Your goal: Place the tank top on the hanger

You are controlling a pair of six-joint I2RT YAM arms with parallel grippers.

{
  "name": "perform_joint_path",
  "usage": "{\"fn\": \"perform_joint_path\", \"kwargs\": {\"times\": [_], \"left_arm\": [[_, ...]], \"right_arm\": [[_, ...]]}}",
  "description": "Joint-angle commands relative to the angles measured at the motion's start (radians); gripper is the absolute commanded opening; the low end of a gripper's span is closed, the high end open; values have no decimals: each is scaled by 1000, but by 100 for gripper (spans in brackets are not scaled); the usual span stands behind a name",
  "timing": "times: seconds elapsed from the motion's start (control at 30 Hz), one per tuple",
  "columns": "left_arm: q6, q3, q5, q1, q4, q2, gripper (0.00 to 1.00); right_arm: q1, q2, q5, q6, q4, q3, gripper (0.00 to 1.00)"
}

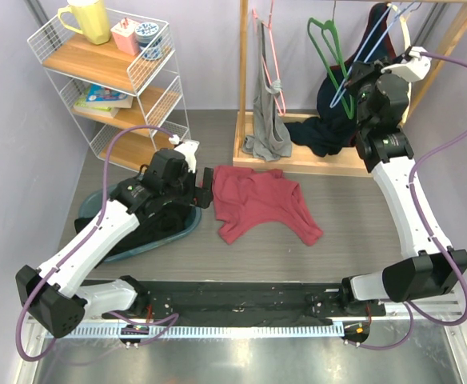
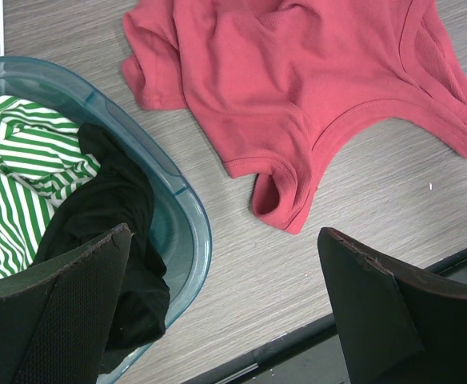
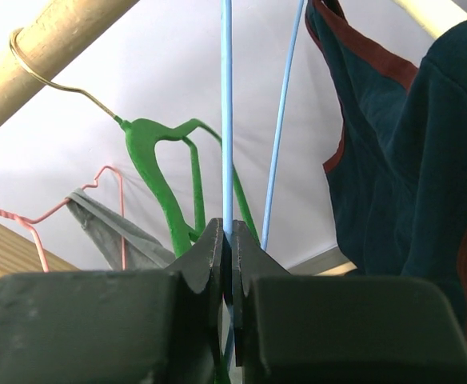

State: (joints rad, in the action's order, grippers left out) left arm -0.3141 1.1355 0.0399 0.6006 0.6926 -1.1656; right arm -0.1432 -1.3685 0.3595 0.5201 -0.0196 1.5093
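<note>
right tool pinches hanger wire; left tool gapes beside tank top hem.

The grey desk carries the crumpled tank top, a teal tub beside it, seemingly apart, and a wooden rack.

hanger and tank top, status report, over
Right gripper shut on hanger. Left gripper open, empty, beside tank top lying on table. Green hanger and navy garment close beside hanger.
</note>
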Motion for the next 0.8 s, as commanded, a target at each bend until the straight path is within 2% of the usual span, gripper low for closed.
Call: {"fn": "perform_joint_path", "kwargs": {"times": [0.0,0.13,0.3,0.47,0.77], "left_arm": [[-8,0,-12,1,-21,27,100],[-8,0,-14,1,-19,29,100],[-8,-2,-26,2,-27,35,100],[3,-26,-126,2,-91,76,100],[3,-37,-106,1,-93,96,100]], "right_arm": [[-4,0,-31,15,-92,26,1],[-6,17,-65,49,-109,-11,1],[-44,34,-30,64,-151,-54,1],[-78,13,42,63,-177,-43,1],[-76,37,61,-34,-145,-43,1]]}}
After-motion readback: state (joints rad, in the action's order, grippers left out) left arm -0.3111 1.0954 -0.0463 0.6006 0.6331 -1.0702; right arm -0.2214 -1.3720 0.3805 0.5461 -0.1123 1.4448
